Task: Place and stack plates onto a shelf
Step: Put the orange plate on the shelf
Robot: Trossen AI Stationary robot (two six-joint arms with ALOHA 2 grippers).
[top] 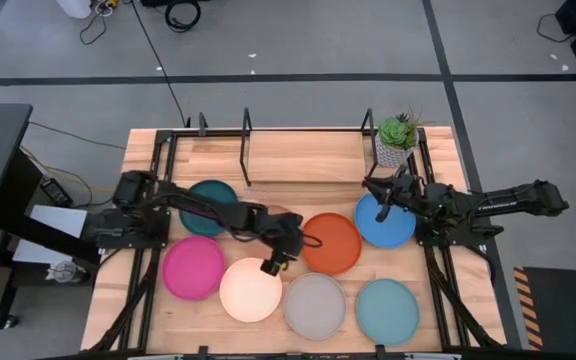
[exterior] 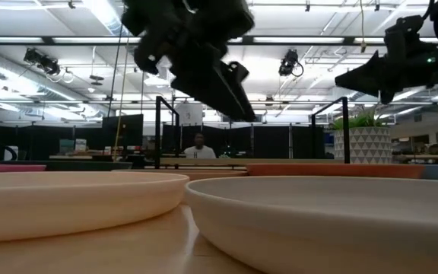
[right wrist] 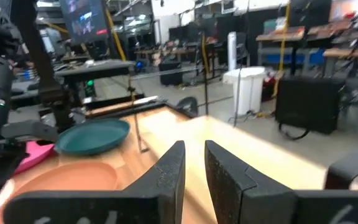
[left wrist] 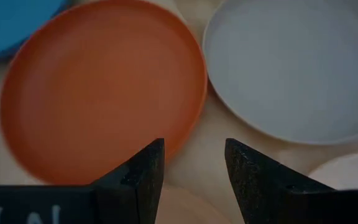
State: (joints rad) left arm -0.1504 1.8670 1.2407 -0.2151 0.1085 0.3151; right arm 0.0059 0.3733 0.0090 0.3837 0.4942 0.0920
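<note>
Eight plates lie flat on the table: dark teal (top: 208, 205), magenta (top: 193, 267), cream (top: 251, 290), grey (top: 315, 305), light teal (top: 388, 311), orange (top: 331, 243) and blue (top: 385, 222). The tan one (top: 284, 213) is mostly hidden under my left arm. The shelf (top: 298, 160), black rods around a wooden board, stands along the far side with no plates on it. My left gripper (top: 280, 255) (left wrist: 194, 149) hangs open above the gap between the orange (left wrist: 98, 87), grey (left wrist: 291, 68) and cream plates. My right gripper (top: 381, 197) (right wrist: 194, 152) hovers over the blue plate, its fingers only a narrow gap apart.
A small potted plant (top: 398, 138) stands at the shelf's right end, close to my right gripper. Upright black rods (top: 246, 150) rise from the shelf. In the low view a person (exterior: 198, 144) shows far behind the table. Bare wood lies between the plates and the shelf.
</note>
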